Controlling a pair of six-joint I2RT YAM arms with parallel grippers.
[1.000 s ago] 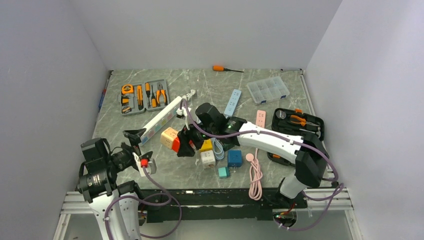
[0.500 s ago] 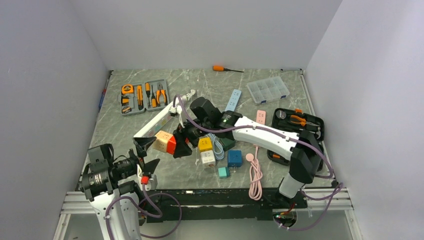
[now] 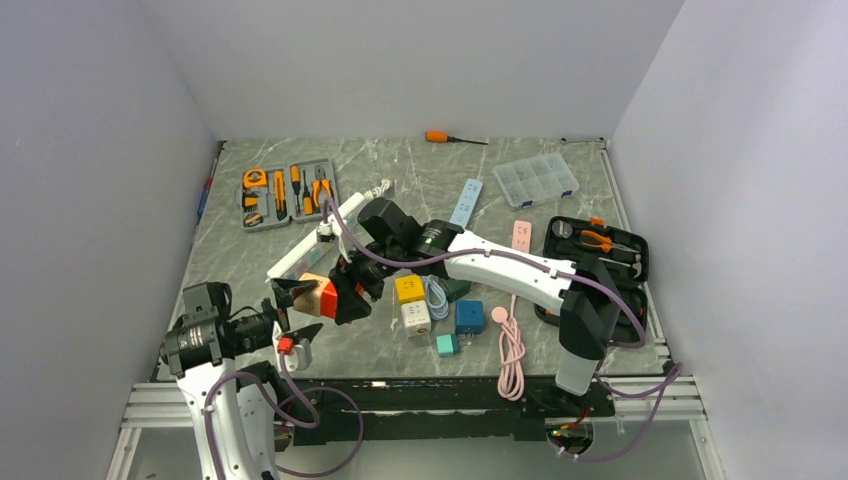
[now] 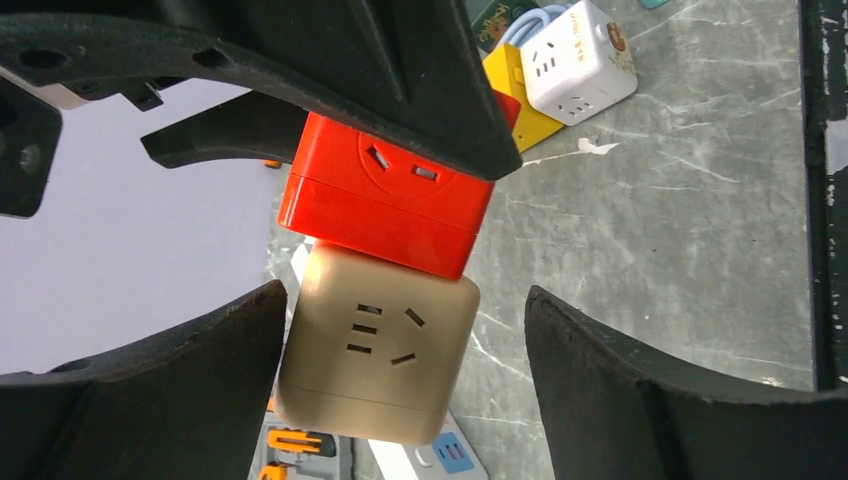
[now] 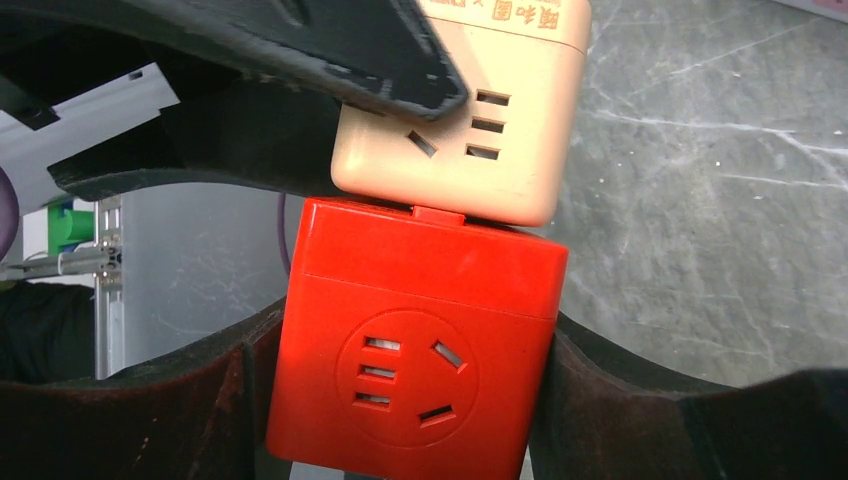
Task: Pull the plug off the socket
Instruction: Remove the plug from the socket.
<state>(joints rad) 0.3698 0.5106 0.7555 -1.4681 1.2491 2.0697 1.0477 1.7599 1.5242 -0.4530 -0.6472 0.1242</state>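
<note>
- Fingers (image 4: 640,400) of left gripper (image 4: 405,292): spread wide, holding nothing, one on each side of beige cube (image 4: 375,360). One pad sits just beside its face; the other stands apart.
- Right gripper (image 5: 415,330): clamped on red cube (image 5: 415,385), pads on opposite faces.
- Cubes are joined face to face and appear lifted off table (image 3: 400,180), between the arms (cannot tell which carries the pins).
- Step in hand, by my reading: close left on beige cube.
- To do it well: centre pads on beige faces, clear of seam. Grip firmly, then pull straight along the joint axis without twisting, with right arm braced.
</note>
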